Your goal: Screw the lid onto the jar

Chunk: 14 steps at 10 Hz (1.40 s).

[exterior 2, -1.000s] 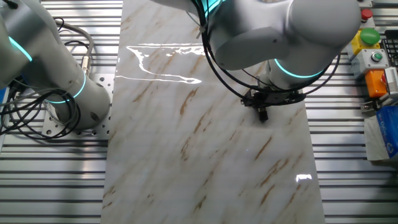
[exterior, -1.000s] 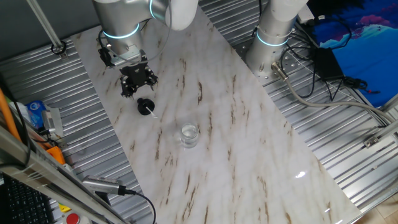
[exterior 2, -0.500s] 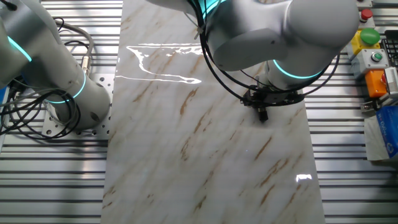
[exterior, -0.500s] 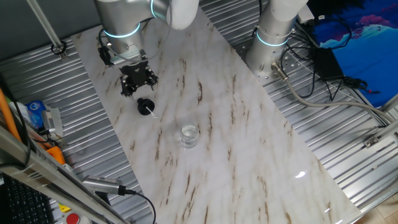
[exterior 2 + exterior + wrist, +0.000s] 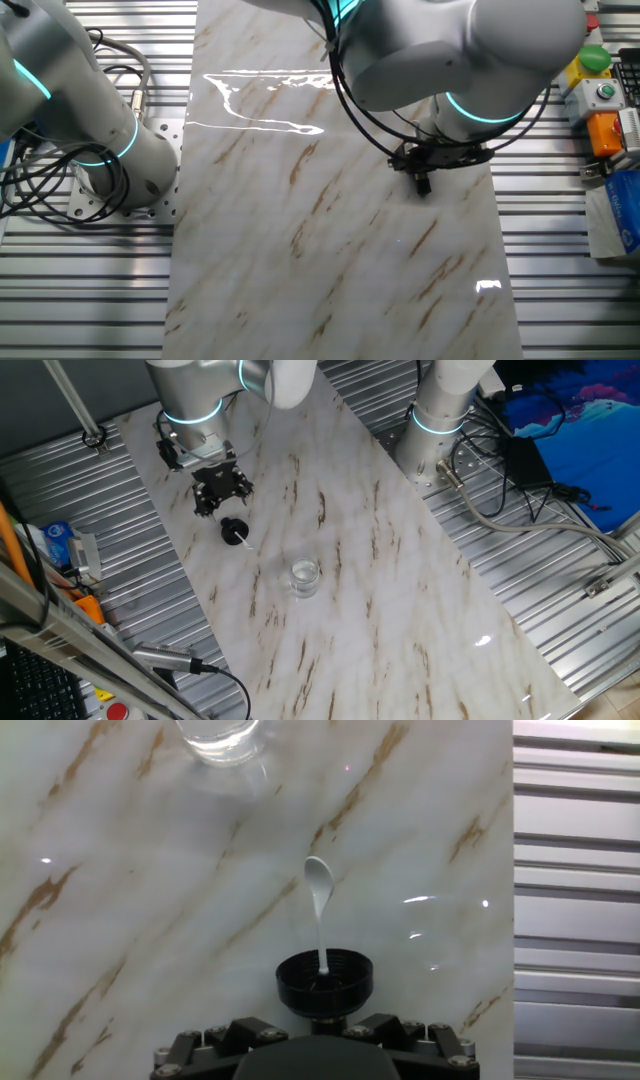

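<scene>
The black lid (image 5: pixel 232 531) lies on the marble table with its hollow side up, and a small white spoon (image 5: pixel 246 546) rests in it. In the hand view the lid (image 5: pixel 324 982) is just ahead of my gripper (image 5: pixel 324 1018), with the spoon's bowl (image 5: pixel 318 880) pointing away. The clear glass jar (image 5: pixel 305 576) stands open, apart from the lid, and shows at the top edge of the hand view (image 5: pixel 220 738). My gripper (image 5: pixel 221 500) hovers just behind the lid, fingers apart and holding nothing. In the other fixed view my gripper (image 5: pixel 422 184) shows, but the lid and jar are hidden.
A second arm's base (image 5: pixel 440 420) stands at the far right edge of the marble table (image 5: pixel 380 560). Ribbed metal decking (image 5: pixel 540 570) surrounds the table. Boxes and cables (image 5: pixel 60 545) lie on the left side, and a button box (image 5: pixel 600 95) sits beside the table.
</scene>
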Each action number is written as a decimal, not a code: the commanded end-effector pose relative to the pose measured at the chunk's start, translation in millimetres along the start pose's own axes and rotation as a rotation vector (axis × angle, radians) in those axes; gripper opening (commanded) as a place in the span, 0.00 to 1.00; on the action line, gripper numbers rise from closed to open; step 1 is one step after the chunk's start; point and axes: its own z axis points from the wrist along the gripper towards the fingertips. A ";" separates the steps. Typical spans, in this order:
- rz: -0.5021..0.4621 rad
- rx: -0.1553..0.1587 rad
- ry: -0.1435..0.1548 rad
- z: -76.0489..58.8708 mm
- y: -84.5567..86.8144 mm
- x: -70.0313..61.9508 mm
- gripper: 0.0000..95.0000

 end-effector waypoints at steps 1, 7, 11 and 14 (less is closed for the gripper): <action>-0.012 0.000 0.000 -0.4 0.4 0.2 0.80; -0.050 0.004 -0.046 4.2 0.3 1.5 0.80; -0.074 0.009 -0.091 14.7 -2.8 0.4 1.00; -0.089 0.008 -0.095 17.4 -3.4 -0.1 1.00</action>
